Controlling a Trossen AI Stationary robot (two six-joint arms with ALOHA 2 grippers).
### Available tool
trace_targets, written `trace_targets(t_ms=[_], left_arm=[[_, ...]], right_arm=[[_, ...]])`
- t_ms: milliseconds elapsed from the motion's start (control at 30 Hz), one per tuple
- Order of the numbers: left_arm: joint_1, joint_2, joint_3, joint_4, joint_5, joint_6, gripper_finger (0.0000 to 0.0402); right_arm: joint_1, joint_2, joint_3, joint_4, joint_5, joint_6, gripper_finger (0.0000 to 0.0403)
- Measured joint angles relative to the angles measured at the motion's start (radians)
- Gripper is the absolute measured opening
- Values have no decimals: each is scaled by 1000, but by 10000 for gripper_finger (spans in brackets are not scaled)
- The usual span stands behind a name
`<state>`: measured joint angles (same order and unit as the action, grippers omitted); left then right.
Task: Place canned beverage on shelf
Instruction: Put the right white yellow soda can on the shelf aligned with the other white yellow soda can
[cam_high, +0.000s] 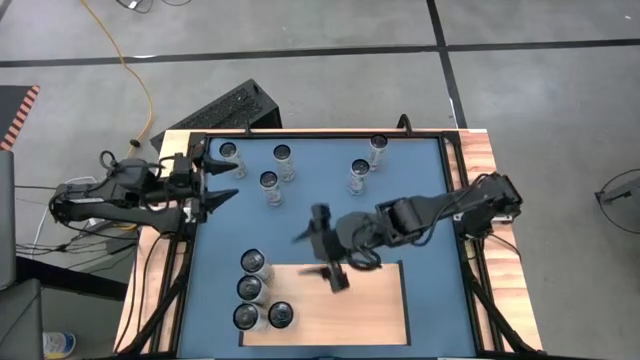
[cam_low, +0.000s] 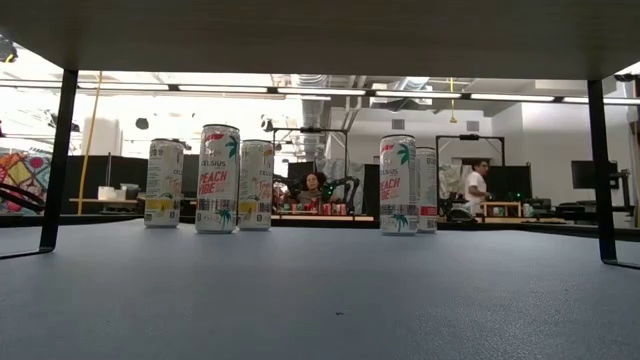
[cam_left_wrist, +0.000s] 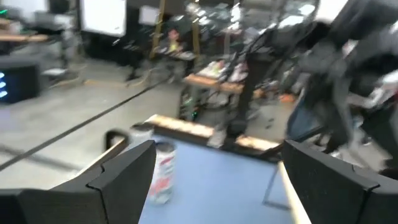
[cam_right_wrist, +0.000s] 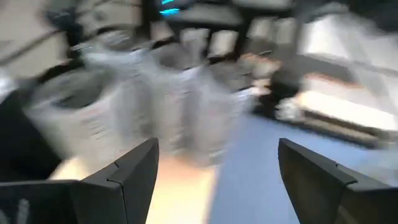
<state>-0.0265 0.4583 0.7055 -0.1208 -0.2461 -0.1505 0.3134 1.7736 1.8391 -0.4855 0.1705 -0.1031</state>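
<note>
Right gripper (cam_high: 325, 250) hung over the shelf (cam_high: 370, 300) — fingers wide, empty; left gripper (cam_high: 222, 180) waited at the table's left edge, fingers wide.

A robotics lab: workbenches (cam_low: 110, 203), monitors (cam_low: 590, 174), ceiling strip lights (cam_low: 330, 92), seated person (cam_low: 313, 186).

Low view: legible print only on the cans standing on the blue tabletop (cam_low: 320, 300). The second can from the left (cam_low: 218, 179) reads "CELSIUS" near the top, with "PEACH VIBE" in pink letters below it. The can beside it (cam_low: 256, 185) and the two cans to the right (cam_low: 398, 184) carry similar palm-tree artwork, and the nearer of those two also reads "CELSIUS" and "PEACH VIBE". Nothing readable in the other views.
</note>
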Motion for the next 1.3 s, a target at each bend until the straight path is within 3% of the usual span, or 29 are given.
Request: trace_targets(t_ms=[100, 233, 500, 733, 1033, 1300], left_arm=[[0, 0, 0, -54, -15, 14, 333], [0, 0, 0, -110, -7, 67, 333], [16, 1, 0, -118, -119, 167, 333], [88, 5, 0, -124, -64, 182, 333], [153, 40, 0, -135, -38, 192, 333], [198, 94, 0, -135, 5, 203, 333]], right_arm=[[-42, -31, 4, -70, 72, -34, 306], [-139, -42, 6, -113, 83, -46, 306], [-363, 1, 4, -108, -111, -102, 306], [-524, 85, 5, -29, -180, -115, 306], [-588, 234, 6, 82, -217, -33, 306], [-601, 313, 5, 161, -118, 39, 306]])
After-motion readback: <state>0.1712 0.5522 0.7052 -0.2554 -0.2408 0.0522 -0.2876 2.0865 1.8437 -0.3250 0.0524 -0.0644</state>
